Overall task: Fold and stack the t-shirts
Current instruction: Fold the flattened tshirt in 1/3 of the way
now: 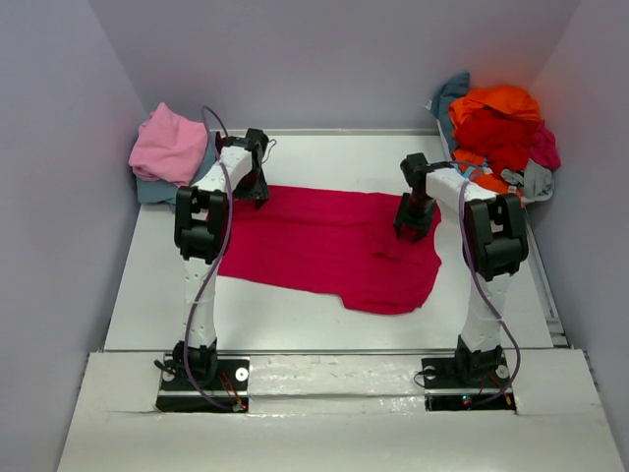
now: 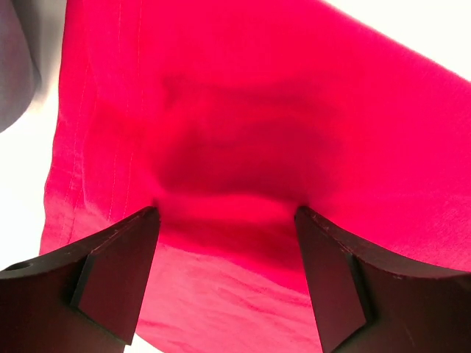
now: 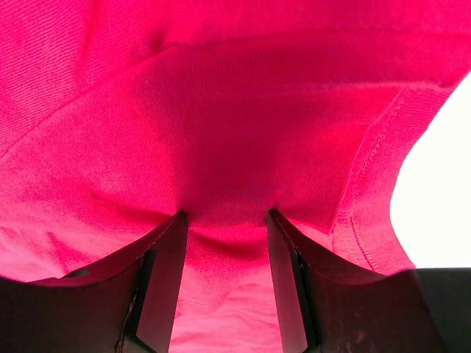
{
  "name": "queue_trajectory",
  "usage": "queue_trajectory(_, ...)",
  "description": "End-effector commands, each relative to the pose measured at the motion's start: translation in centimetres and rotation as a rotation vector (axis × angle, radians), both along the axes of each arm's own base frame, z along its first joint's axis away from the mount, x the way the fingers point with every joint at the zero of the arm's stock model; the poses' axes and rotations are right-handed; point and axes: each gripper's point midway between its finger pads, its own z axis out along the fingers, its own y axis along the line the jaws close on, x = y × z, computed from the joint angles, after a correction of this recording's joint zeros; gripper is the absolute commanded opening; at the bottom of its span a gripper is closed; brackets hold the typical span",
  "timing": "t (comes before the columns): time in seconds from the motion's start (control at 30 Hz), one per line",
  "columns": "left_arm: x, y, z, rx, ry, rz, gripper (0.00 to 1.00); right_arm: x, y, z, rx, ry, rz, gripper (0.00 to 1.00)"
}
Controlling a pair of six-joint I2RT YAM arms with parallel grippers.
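On the white table [image 1: 295,324] — magenta-red t-shirt [image 1: 324,241] spread, lilac walls [image 1: 324,59].

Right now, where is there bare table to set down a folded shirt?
Bare table: the near strip between the magenta-red t-shirt and the arm bases, and the far strip behind it, between the pink pile and the orange heap. Crowded: both far corners and the middle, covered by that shirt.

Bright, even light; the table [image 2: 430,26] blows out pure white in both wrist views, foreground blurred
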Motion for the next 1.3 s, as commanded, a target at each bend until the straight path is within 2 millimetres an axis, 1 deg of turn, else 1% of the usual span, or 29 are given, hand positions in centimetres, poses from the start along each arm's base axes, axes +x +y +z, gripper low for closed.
queue_trajectory(0.0,0.3,-0.2,-0.6,-0.003,0.034,-0.005,0.87,1.2,1.2,-0.9,0.039,-0.01,-0.011,0.53)
queue_trajectory(0.07,0.8,-0.3,-0.7,-0.007,0.022,-0.001,0.87,1.4,1.3,-1.1,0.042,-0.004,-0.019,0.54)
queue_trajectory(0.13,1.0,-0.3,-1.1,-0.003,0.024,0.006,0.87,1.5,1.4,-1.1,0.046,-0.003,-0.03,0.54)
queue_trajectory(0.27,1.9,-0.3,-1.4,0.003,0.008,-0.015,0.86,2.5,1.5,-0.9,0.04,-0.017,-0.043,0.54)
queue_trajectory(0.3,2.4,-0.2,-1.1,0.012,-0.005,-0.02,0.86,3.2,1.4,-0.8,0.03,-0.03,-0.048,0.54)
queue_trajectory(0.33,2.6,-0.2,-1.4,0.014,-0.005,-0.023,0.86,3.6,0.8,-0.6,0.018,-0.031,-0.065,0.54)
queue_trajectory(0.4,2.9,-0.7,-1.5,-0.008,-0.01,-0.028,0.86,4.4,0.3,-0.5,0.004,-0.036,-0.078,0.54)
queue_trajectory(0.43,3.0,-0.8,-1.7,-0.016,-0.012,-0.029,0.86,5.2,-0.1,-0.2,0.001,-0.045,-0.091,0.54)
queue_trajectory(0.47,3.0,-0.8,-1.8,-0.015,-0.009,-0.029,0.86,5.5,-0.2,0.0,-0.007,-0.05,-0.094,0.54)
queue_trajectory(0.53,2.9,-1.1,-2.0,-0.009,-0.009,-0.04,0.86,6.2,-1.3,0.4,-0.02,-0.053,-0.12,0.55)
queue_trajectory(0.57,2.9,-1.1,-2.1,-0.005,-0.008,-0.041,0.86,7.0,-1.4,0.8,-0.028,-0.072,-0.124,0.55)
queue_trajectory(0.63,3.1,-1.2,-2.1,-0.012,-0.011,-0.042,0.86,8.1,-2.4,1.4,-0.035,-0.085,-0.15,0.55)
queue_trajectory(0.67,3.2,-1.3,-2.1,-0.016,-0.014,-0.042,0.86,8.3,-2.6,1.6,-0.043,-0.088,-0.155,0.55)
queue_trajectory(0.73,3.5,-1.6,-2.2,-0.03,-0.021,-0.043,0.86,9.0,-4.0,2.1,-0.048,-0.096,-0.189,0.55)
queue_trajectory(0.77,3.6,-1.7,-2.1,-0.037,-0.024,-0.042,0.86,9.1,-4.1,2.4,-0.052,-0.101,-0.192,0.55)
queue_trajectory(0.8,3.8,-1.8,-2.1,-0.04,-0.031,-0.043,0.86,9.3,-4.7,2.4,-0.052,-0.103,-0.206,0.55)
queue_trajectory(0.83,3.8,-2.3,-2.1,-0.042,-0.035,-0.051,0.86,9.3,-4.8,2.5,-0.055,-0.102,-0.206,0.55)
queue_trajectory(0.9,3.8,-2.5,-2.4,-0.052,-0.031,-0.051,0.86,9.8,-5.9,2.9,-0.061,-0.115,-0.226,0.55)
queue_trajectory(1.0,3.9,-2.8,-2.9,-0.067,-0.026,-0.056,0.86,10.0,-6.4,3.1,-0.087,-0.112,-0.223,0.55)
queue_trajectory(1.03,3.9,-3.0,-3.2,-0.075,-0.02,-0.058,0.86,10.0,-6.9,3.0,-0.093,-0.11,-0.232,0.55)
queue_trajectory(1.13,3.9,-3.4,-3.4,-0.101,-0.017,-0.057,0.86,10.2,-6.8,3.1,-0.064,-0.11,-0.231,0.55)
queue_trajectory(1.2,4.0,-3.1,-3.0,-0.084,-0.028,-0.05,0.86,10.2,-6.7,3.4,-0.054,-0.114,-0.229,0.55)
queue_trajectory(1.23,4.1,-3.0,-2.8,-0.076,-0.04,-0.046,0.86,10.2,-6.7,4.0,-0.05,-0.129,-0.23,0.55)
queue_trajectory(1.27,4.0,-3.1,-2.0,-0.06,-0.057,-0.052,0.86,10.1,-6.6,4.4,-0.046,-0.138,-0.228,0.55)
